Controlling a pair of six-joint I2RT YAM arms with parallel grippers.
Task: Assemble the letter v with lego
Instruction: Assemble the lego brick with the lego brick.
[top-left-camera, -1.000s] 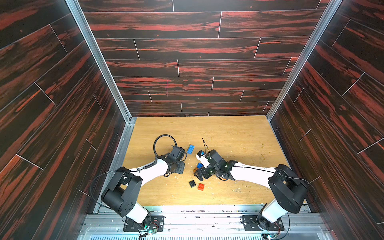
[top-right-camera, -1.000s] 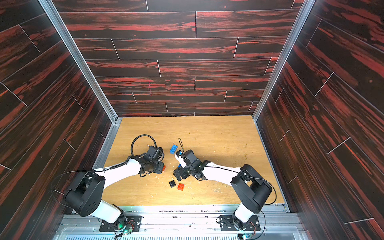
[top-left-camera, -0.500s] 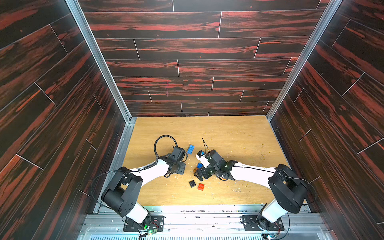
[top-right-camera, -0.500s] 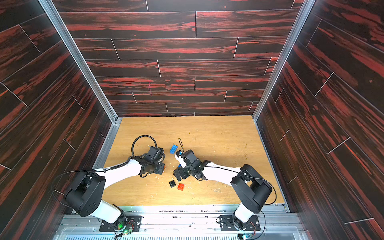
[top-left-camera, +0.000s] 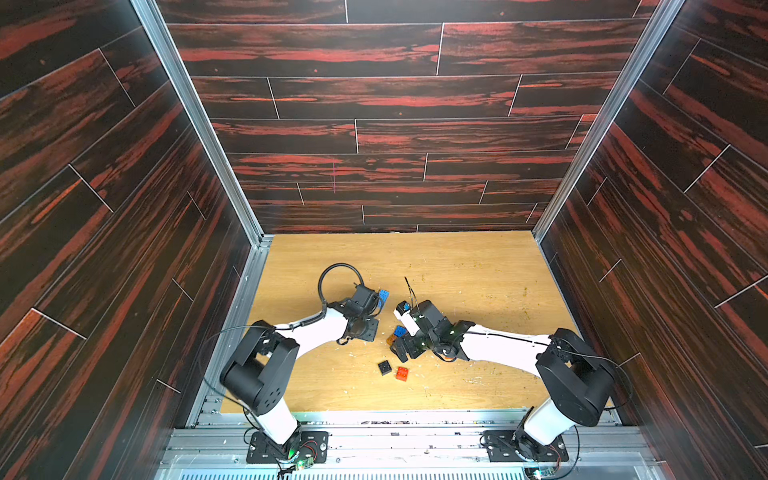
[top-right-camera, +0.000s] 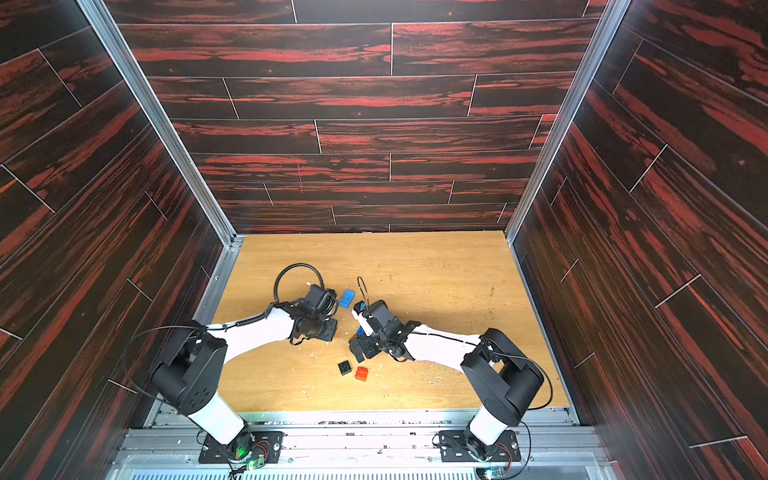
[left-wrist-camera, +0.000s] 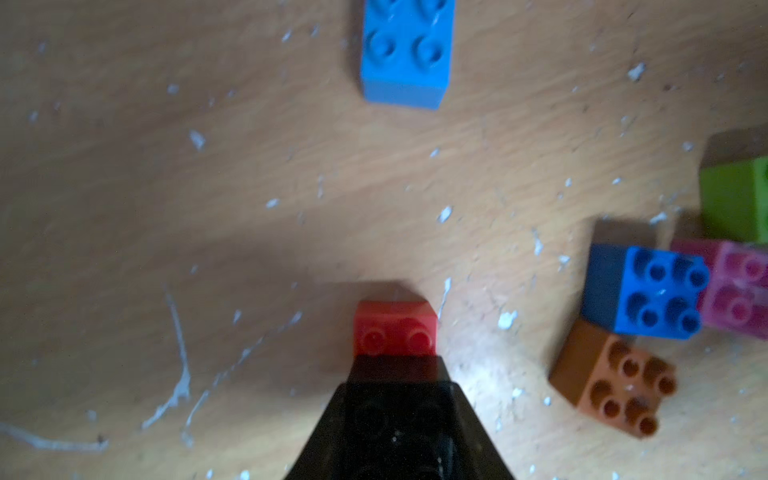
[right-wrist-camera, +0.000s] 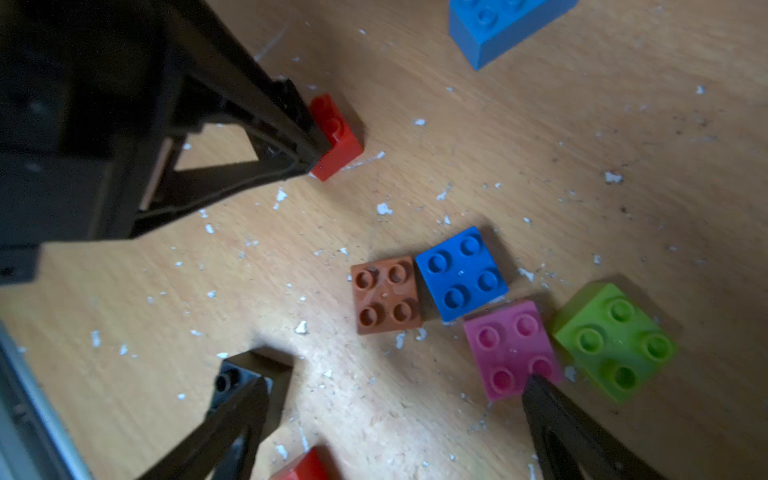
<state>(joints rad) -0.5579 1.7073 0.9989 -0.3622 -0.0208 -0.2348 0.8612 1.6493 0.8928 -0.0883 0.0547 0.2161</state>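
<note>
The left gripper (left-wrist-camera: 395, 374) is clamped on a red studded plastic brick (left-wrist-camera: 395, 328) resting on the wooden table (left-wrist-camera: 166, 208); the right gripper (right-wrist-camera: 395, 386) gapes wide, one fingertip (right-wrist-camera: 548, 407) seemingly touching a pink square brick (right-wrist-camera: 507, 340).

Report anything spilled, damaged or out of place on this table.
Small white flakes lie scattered like debris across the light wooden tabletop, among the loose studded plastic bricks. No brick looks damaged.

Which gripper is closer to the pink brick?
Right. The right gripper hangs open over the pink brick, one fingertip at its edge. The left gripper is farther off, shut on a red brick.
</note>
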